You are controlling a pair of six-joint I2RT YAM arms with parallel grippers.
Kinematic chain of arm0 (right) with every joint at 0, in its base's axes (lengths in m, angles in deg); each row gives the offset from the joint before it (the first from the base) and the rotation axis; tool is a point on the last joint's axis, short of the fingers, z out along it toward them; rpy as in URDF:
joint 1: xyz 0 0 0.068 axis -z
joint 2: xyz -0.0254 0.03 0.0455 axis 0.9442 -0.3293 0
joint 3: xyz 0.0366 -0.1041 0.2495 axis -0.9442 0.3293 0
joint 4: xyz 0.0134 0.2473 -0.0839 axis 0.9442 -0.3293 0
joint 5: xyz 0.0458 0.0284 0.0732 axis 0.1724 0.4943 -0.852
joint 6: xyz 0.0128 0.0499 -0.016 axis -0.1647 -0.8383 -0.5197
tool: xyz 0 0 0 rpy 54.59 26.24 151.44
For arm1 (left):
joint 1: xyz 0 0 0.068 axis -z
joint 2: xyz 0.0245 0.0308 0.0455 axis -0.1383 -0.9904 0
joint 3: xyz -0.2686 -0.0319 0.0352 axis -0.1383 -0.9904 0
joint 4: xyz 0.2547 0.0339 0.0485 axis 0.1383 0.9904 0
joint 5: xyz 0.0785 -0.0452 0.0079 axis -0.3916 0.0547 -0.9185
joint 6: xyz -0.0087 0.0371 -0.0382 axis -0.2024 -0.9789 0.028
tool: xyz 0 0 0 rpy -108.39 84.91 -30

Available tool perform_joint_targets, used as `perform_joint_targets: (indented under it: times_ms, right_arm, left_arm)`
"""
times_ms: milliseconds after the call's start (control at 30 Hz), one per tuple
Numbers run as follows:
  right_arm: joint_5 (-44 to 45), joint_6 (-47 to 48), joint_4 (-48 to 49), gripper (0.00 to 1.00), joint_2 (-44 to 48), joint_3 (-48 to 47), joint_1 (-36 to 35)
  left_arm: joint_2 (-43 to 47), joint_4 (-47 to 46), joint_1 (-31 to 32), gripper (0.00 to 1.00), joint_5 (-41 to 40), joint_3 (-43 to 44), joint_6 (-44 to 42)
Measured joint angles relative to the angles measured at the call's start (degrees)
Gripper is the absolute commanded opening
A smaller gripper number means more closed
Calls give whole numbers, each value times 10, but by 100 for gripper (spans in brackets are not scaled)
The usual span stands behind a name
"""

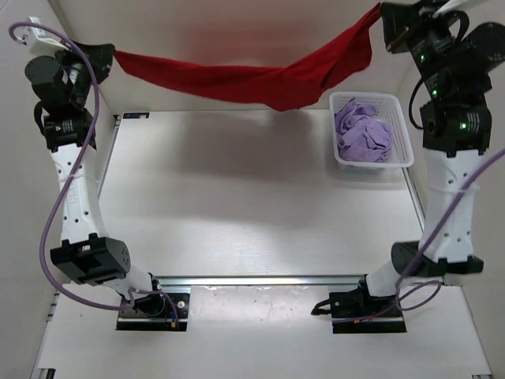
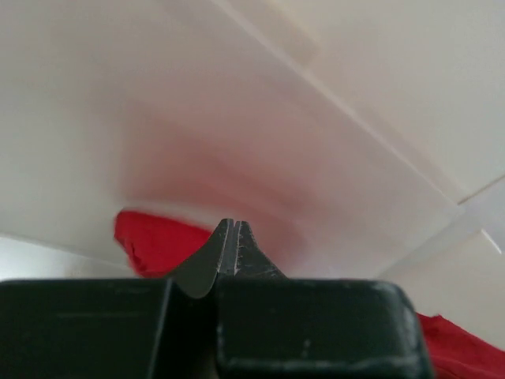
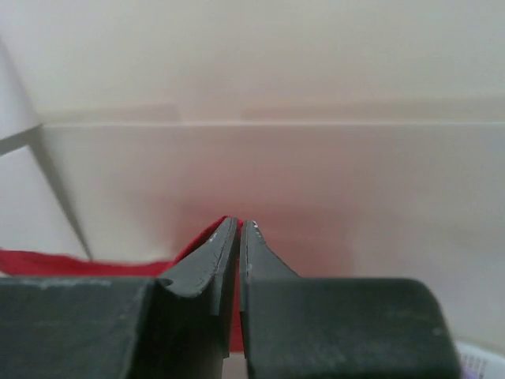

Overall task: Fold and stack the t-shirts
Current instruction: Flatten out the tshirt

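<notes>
The deep red t-shirt point(image 1: 245, 79) hangs stretched in the air across the back of the table, sagging in the middle. My left gripper point(image 1: 106, 54) is shut on its left end, high at the far left. My right gripper point(image 1: 383, 16) is shut on its right end, high at the far right. In the left wrist view the gripper point(image 2: 230, 225) is shut, with red cloth point(image 2: 154, 241) beside it. In the right wrist view the gripper point(image 3: 239, 225) pinches red cloth point(image 3: 189, 245). The lavender t-shirt point(image 1: 363, 133) lies crumpled in the basket. The teal t-shirt is out of view.
A white plastic mesh basket point(image 1: 399, 155) stands at the back right of the table point(image 1: 252, 213). White walls enclose the back and sides. Both arm bases sit at the near edge.
</notes>
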Motion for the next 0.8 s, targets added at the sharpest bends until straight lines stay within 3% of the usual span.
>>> perform_joint_targets:
  times_ms: [167, 333, 533, 667, 800]
  right_arm:
    - [11, 9, 22, 0, 111, 202, -18]
    - [64, 18, 28, 1, 252, 574, -69]
    - [61, -5, -6, 0, 375, 909, -75]
    - [53, -45, -41, 0, 457, 1027, -98]
    - [50, -96, -87, 0, 534, 1061, -143]
  left_arm:
    - [59, -29, 9, 0, 1, -144, -5]
    - [175, -48, 29, 0, -34, -397, -37]
    - [290, -90, 10, 0, -40, -672, -55]
    - [324, -90, -18, 0, -43, -788, -64]
    - [388, -63, -25, 0, -57, -835, -76]
